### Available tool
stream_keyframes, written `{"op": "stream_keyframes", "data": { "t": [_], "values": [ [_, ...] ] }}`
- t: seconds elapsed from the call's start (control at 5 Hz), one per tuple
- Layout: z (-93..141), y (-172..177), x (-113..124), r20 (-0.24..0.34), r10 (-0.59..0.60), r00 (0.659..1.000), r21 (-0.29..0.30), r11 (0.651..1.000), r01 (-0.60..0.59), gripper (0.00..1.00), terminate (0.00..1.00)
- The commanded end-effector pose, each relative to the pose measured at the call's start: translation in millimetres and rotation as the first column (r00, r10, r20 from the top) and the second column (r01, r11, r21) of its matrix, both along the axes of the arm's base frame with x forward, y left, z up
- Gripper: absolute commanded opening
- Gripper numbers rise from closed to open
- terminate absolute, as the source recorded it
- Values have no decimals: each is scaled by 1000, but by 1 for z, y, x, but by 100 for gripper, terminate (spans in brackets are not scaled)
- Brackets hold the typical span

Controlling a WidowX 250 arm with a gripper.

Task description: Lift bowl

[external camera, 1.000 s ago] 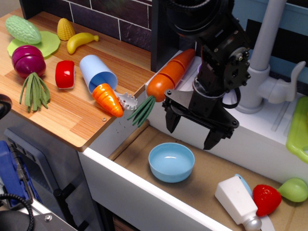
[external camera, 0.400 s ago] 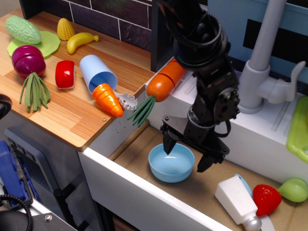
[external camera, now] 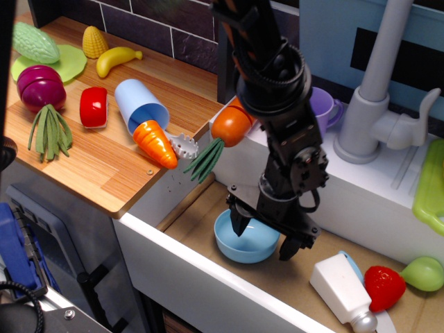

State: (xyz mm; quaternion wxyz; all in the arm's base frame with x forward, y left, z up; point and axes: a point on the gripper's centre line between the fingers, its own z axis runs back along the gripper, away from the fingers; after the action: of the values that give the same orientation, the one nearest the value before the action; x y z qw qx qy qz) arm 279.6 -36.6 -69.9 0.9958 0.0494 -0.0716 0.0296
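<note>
The light blue bowl (external camera: 239,246) sits on the brown floor of the sink basin (external camera: 312,274), near its front wall. My black gripper (external camera: 262,238) is open and straddles the bowl's right part from above. Its left finger (external camera: 237,222) is down inside the bowl. Its right finger (external camera: 287,244) is just outside the bowl's right rim. The arm hides the back and right of the bowl. The bowl still rests on the basin floor.
A white bottle (external camera: 343,291), red strawberry (external camera: 383,286) and green pear (external camera: 423,272) lie at the basin's right. A large carrot (external camera: 225,128) rests on the sink's back ledge beside a purple cup (external camera: 325,109) and the faucet (external camera: 378,76). The wooden counter (external camera: 104,166) on the left holds a tipped blue cup (external camera: 141,104), small carrot (external camera: 156,143) and other toy food.
The gripper has come down and a little left from above the basin to the bowl. It is still open, and its fingers now stand on either side of the bowl's right rim.
</note>
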Motion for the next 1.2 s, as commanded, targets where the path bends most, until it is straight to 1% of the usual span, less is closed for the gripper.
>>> {"op": "stream_keyframes", "data": {
  "t": [0.0,0.2,0.4,0.6,0.8,1.0],
  "values": [
    [-6,4,7,42,7,999,-40,999,-5,0,0],
    [-8,3,8,47,9,999,-48,999,-6,0,0],
    [6,0,12,43,6,999,-42,999,-4,0,0],
    [34,-7,10,34,13,999,2,1000,-13,0,0],
    [68,-14,9,46,24,999,41,999,-26,0,0],
    [94,-30,10,79,34,996,76,996,-40,0,0]
  ]
}}
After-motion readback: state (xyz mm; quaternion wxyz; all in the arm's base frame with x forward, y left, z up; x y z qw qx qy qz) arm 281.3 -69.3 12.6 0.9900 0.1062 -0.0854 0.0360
